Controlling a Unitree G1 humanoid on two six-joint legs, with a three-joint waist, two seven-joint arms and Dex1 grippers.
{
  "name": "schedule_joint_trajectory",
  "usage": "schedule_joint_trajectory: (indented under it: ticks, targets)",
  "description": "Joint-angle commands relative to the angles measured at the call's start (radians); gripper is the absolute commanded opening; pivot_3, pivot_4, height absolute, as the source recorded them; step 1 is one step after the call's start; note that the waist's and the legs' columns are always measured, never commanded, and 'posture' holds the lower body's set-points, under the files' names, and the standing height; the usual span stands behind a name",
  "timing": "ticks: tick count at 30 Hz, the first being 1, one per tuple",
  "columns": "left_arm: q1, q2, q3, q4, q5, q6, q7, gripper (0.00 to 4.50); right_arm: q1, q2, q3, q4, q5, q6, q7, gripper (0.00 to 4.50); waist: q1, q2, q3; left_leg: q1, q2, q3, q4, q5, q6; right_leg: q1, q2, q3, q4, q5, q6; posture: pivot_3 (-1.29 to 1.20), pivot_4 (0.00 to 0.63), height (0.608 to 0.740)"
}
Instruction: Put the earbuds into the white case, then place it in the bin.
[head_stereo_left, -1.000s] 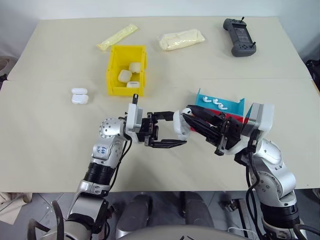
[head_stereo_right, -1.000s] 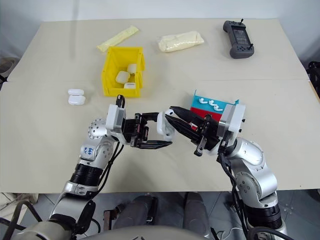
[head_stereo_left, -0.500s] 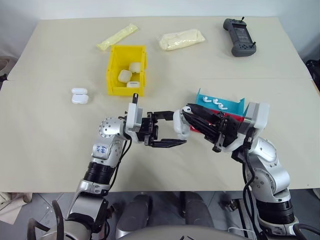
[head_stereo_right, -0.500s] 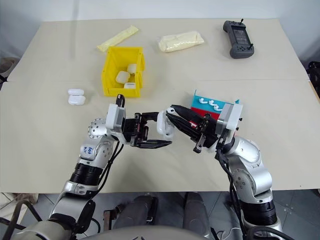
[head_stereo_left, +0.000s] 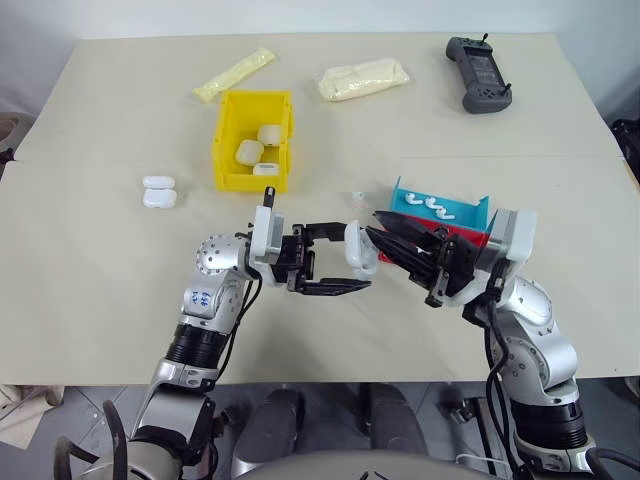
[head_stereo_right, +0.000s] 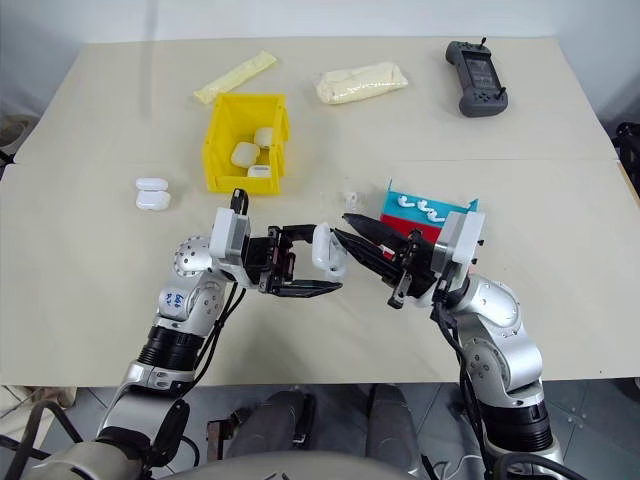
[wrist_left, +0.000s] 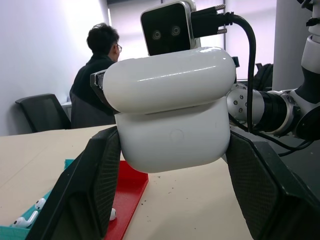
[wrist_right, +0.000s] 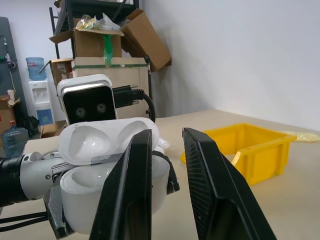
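My left gripper (head_stereo_left: 357, 258) is shut on the white case (head_stereo_left: 362, 250), held above the table with its lid (wrist_right: 107, 137) open. My right gripper (head_stereo_left: 373, 224) points at the case from the right, fingertips just beside the lid, fingers (wrist_right: 135, 185) a little apart with nothing between them. One earbud (head_stereo_left: 357, 198) lies on the table just beyond the case. More earbuds (head_stereo_left: 433, 205) lie in the red and blue tray (head_stereo_left: 472, 212). The yellow bin (head_stereo_left: 226, 150) stands at the back left with white cases (head_stereo_left: 250, 152) inside.
Another white case (head_stereo_left: 159, 191) lies left of the bin. Two cream pouches (head_stereo_left: 234, 74) (head_stereo_left: 363, 78) and a dark controller (head_stereo_left: 480, 74) lie along the far edge. A person (wrist_left: 97, 75) sits beyond the table in the left wrist view.
A small earbud now lies on the table just beyond the case, where none showed before. My right gripper has drawn back slightly from the case. The left gripper has held still.
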Motion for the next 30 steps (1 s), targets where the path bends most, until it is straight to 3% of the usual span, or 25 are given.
schedule_joint_trajectory:
  ticks: [1,6,9,17,24,30]
  targets:
    - [-0.020,-0.002,0.015,-0.021,-0.018,-0.008,0.003,2.99,0.003,-0.038,-0.068,-0.038,0.040,0.013,-0.005,0.99,0.001,0.000,0.000,0.000,0.000,0.000,0.000,0.000,0.000,0.000,0.000,0.000,0.000,0.000,0.000,0.00,0.150,0.740]
    - [0.000,0.011,0.020,-0.023,-0.008,-0.019,0.004,2.99,0.083,-0.149,-0.214,-0.043,0.119,0.090,0.002,0.99,0.004,0.000,0.000,0.000,0.000,0.000,0.000,0.000,0.000,0.000,0.000,0.000,0.000,0.000,0.000,0.00,0.150,0.740]
    - [0.018,0.022,0.024,-0.029,-0.002,-0.021,0.012,2.99,0.192,-0.223,-0.294,-0.021,0.089,0.064,0.065,1.89,0.004,0.000,0.000,0.000,0.000,0.000,0.000,0.000,0.000,0.001,0.000,0.000,0.000,0.000,0.000,0.00,0.150,0.740]
    - [0.052,0.063,0.048,-0.053,-0.009,-0.018,0.026,2.99,0.412,-0.290,-0.515,0.191,-0.029,-0.138,0.215,4.48,0.004,0.000,0.000,0.001,0.000,0.002,0.000,0.000,0.001,0.002,0.000,0.001,-0.001,0.000,0.000,0.00,0.150,0.740]
    - [0.048,0.059,0.050,-0.031,0.000,-0.036,0.033,2.99,0.419,-0.321,-0.569,0.302,-0.079,-0.214,0.252,4.48,0.003,0.000,0.000,0.002,0.000,0.002,0.000,0.000,0.001,0.002,0.000,0.002,-0.001,0.000,0.000,0.00,0.150,0.740]
    - [0.040,0.036,0.037,-0.015,0.012,-0.059,0.042,2.99,0.277,-0.430,-0.459,0.170,-0.057,-0.040,0.210,4.48,0.000,0.000,0.000,0.002,0.000,0.003,0.000,0.000,0.000,0.001,0.000,0.002,-0.001,0.000,0.000,0.00,0.150,0.740]
